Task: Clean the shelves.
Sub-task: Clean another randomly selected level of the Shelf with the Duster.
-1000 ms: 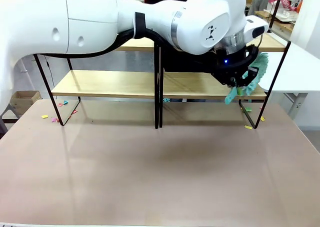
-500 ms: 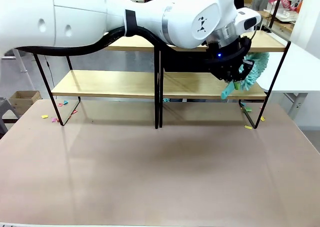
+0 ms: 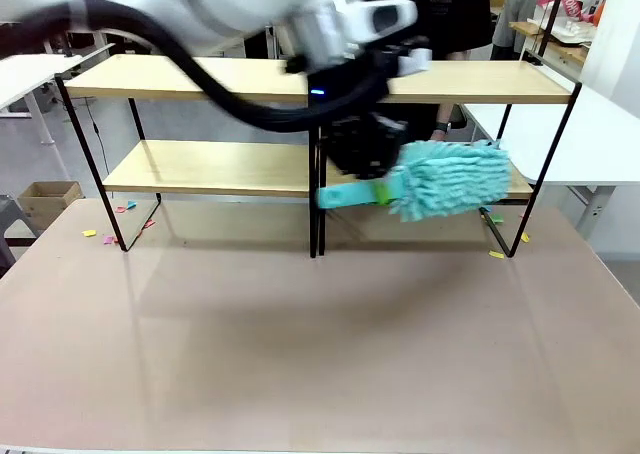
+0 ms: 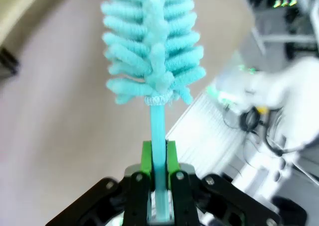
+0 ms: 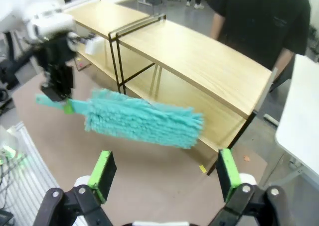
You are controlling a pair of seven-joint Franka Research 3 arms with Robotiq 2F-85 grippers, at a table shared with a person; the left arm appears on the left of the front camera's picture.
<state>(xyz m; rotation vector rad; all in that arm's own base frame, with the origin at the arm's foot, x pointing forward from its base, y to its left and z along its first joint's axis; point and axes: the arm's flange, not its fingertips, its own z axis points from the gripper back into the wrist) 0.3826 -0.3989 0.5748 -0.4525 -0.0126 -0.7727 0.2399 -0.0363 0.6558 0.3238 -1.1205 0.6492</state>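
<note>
Gripping duster [image 3: 445,178] w/ left tool [image 3: 372,170]

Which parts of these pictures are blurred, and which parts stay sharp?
Front view: the left arm and the duster are motion-blurred, while the shelves are sharp. Left wrist view: the left gripper is sharp, the background smeared. Right wrist view: the duster is slightly soft.

No legible text, label, brand, number or sign is found in any view. The shelves [image 3: 210,169] carry no print on their boards or frame. The teal duster [image 3: 440,179] bears no marking. The person's dark shirt [image 5: 259,17] shows only a faint chest mark, too small to read.
</note>
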